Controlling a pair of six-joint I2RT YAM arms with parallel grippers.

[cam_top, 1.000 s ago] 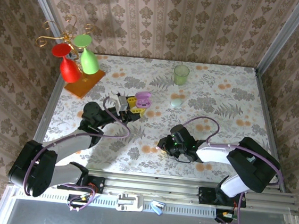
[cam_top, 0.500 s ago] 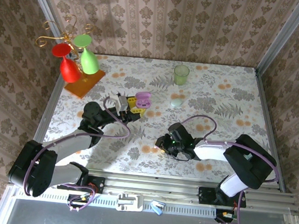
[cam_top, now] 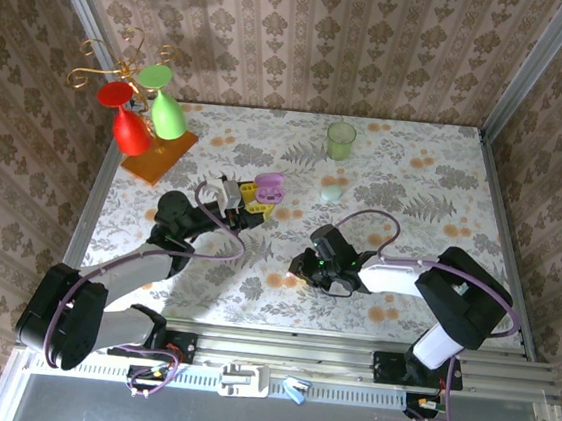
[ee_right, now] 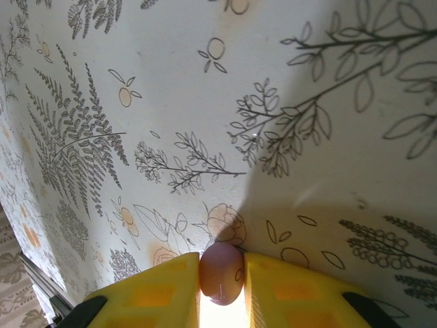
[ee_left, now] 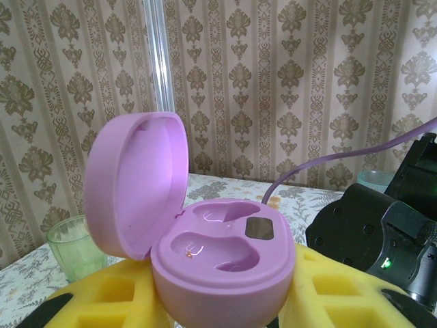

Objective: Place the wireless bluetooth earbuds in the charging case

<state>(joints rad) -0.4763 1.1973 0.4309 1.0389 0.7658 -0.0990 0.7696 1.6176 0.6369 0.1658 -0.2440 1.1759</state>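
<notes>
The pinkish-purple charging case (ee_left: 225,270) sits between the yellow fingers (ee_left: 345,294) of my left gripper (ee_left: 218,304), which is shut on it. Its lid (ee_left: 136,184) stands open and both sockets are empty. From above, the case (cam_top: 269,185) and left gripper (cam_top: 252,199) are at the table's left middle. My right gripper (ee_right: 221,283) is shut on one small pinkish earbud (ee_right: 221,272), pinched between its yellow pads (ee_right: 287,290) just above the patterned tablecloth. In the top view the right gripper (cam_top: 296,268) lies low over the table's centre front.
A green cup (cam_top: 341,139) stands at the back centre, with a pale mint oval case (cam_top: 332,190) in front of it. A gold stand with a red and a green glass (cam_top: 141,110) on an orange base is at the back left.
My right gripper has shifted a little to the left. The left arm and the case have not moved.
</notes>
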